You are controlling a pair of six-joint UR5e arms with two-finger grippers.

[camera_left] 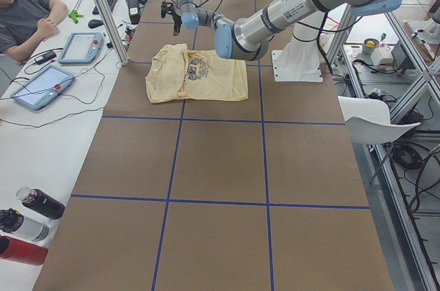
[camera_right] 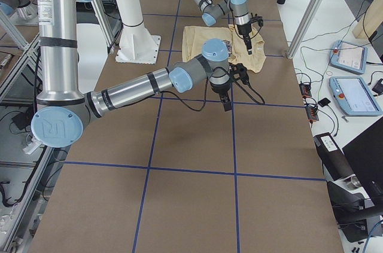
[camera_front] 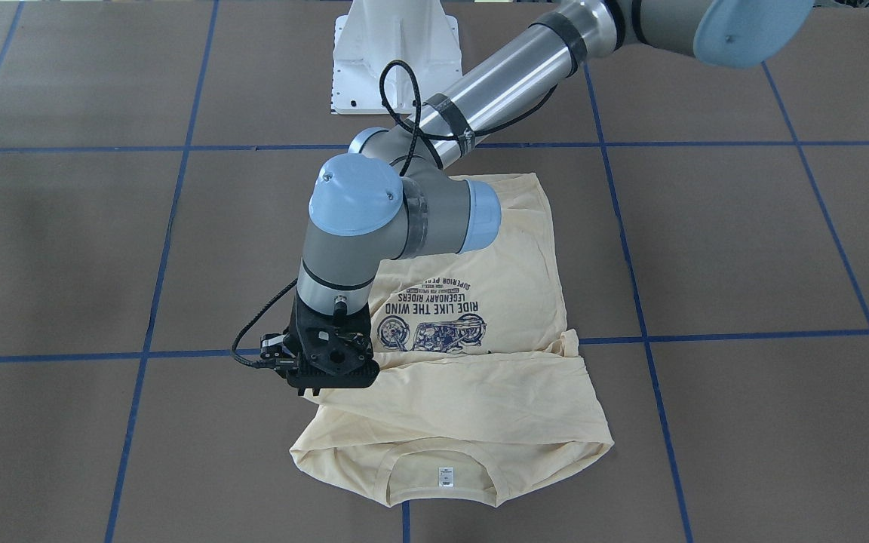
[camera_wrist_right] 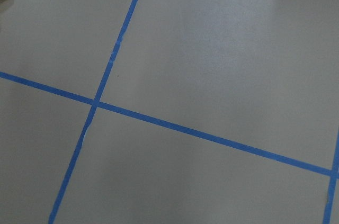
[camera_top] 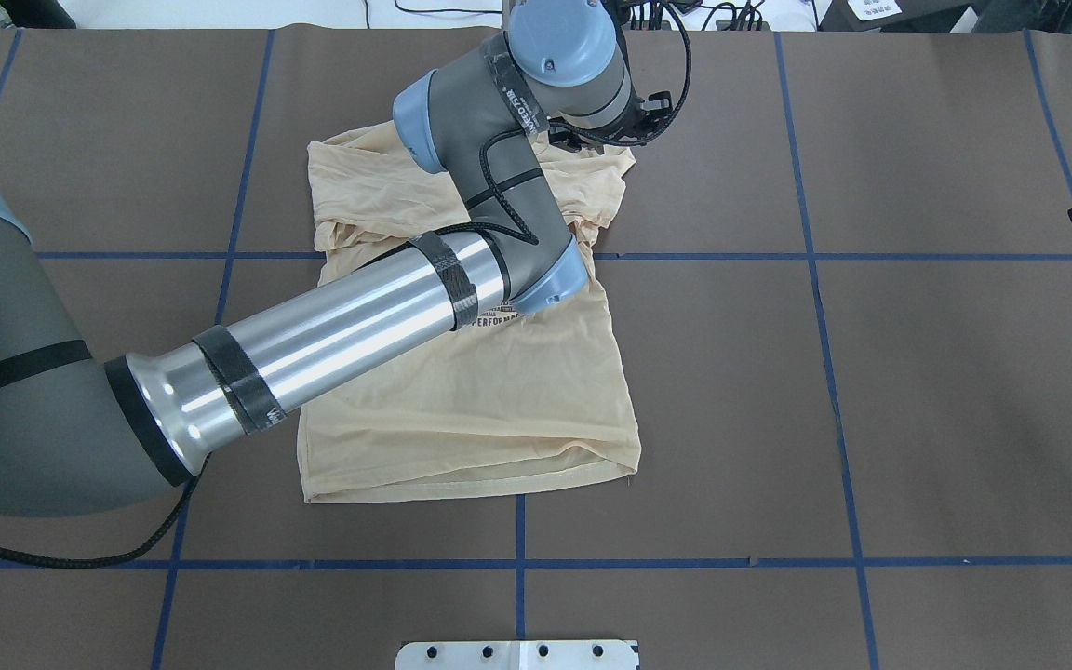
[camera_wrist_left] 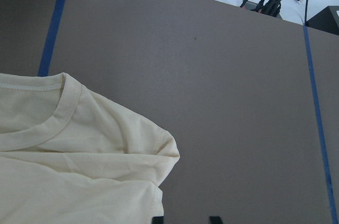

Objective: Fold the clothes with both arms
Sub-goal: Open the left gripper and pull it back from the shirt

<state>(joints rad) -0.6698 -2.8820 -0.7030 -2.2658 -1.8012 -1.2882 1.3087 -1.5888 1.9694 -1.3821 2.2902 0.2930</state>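
The shirt lies flat on the surface, print up, with cloth folded across between print and collar. Its collar end is the one nearest the jaws of the left arm. Those jaws hang released, pointing down, with nothing between them. In the wrist view the shoulder corner sits just ahead of them and a little to one side, and the collar lies further out on that same side. The hem is the end farthest from these jaws.

The right arm has its jaws over bare surface, well apart from the shirt. I cannot tell whether they are parted or clenched, as the side view shows them too small.

The cloth looks thin, light and limp, so it should drape and slide rather than keep a shape, and stacked layers may peel apart. The best hold is probably the shoulder corner, pinched through every layer at the seam. The other arm would take the opposite shoulder so the fold lifts evenly.
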